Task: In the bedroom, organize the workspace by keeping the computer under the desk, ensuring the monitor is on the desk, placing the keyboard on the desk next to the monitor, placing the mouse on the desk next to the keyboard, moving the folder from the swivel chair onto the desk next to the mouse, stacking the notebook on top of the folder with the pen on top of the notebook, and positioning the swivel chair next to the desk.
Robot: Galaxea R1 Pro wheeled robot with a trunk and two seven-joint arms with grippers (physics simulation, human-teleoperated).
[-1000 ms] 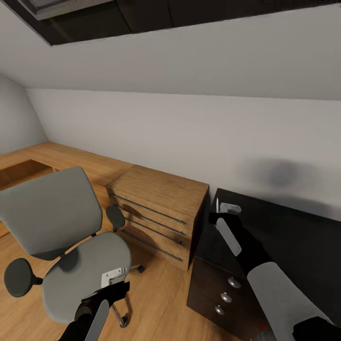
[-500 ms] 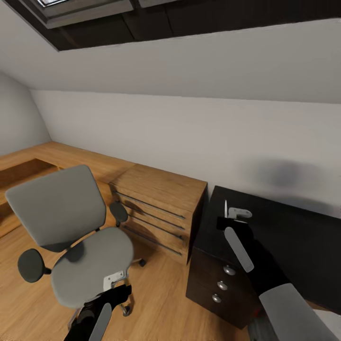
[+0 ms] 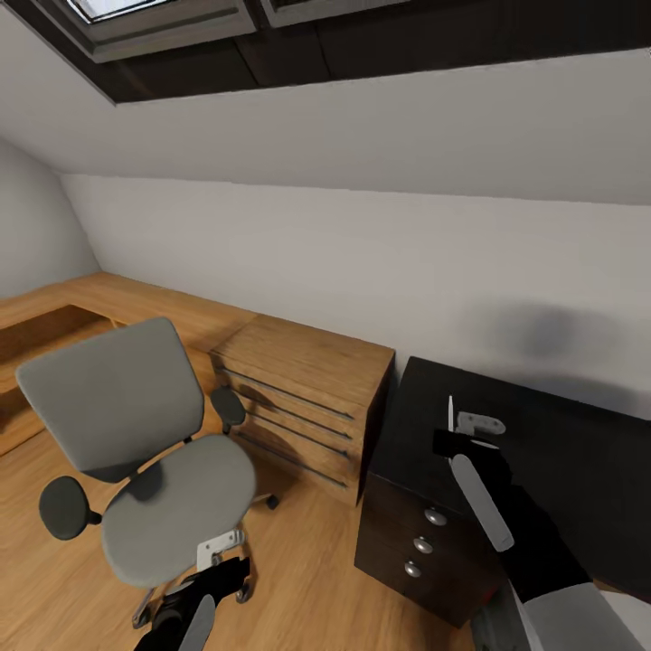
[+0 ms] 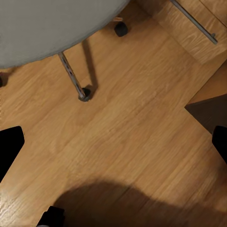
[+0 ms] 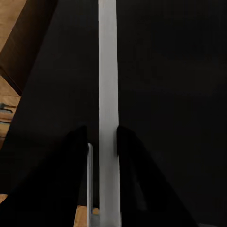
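The grey swivel chair stands on the wooden floor at the left, its seat bare; its seat edge and a caster leg pass below my left gripper. My left gripper hovers open in front of the chair. At the right is the glossy black desk. My right gripper hangs over the desk's left end, shut on a thin whitish stick, the pen, held upright. Computer, monitor, keyboard, mouse, folder and notebook are out of view.
A light wooden dresser with long bar handles sits against the wall between chair and desk. The desk's dark drawer unit with round knobs faces me. A low wooden ledge runs along the left wall.
The view has shifted, so the camera moved. My right gripper carried the pen a little further right over the desk. The left gripper sank lower in the view.
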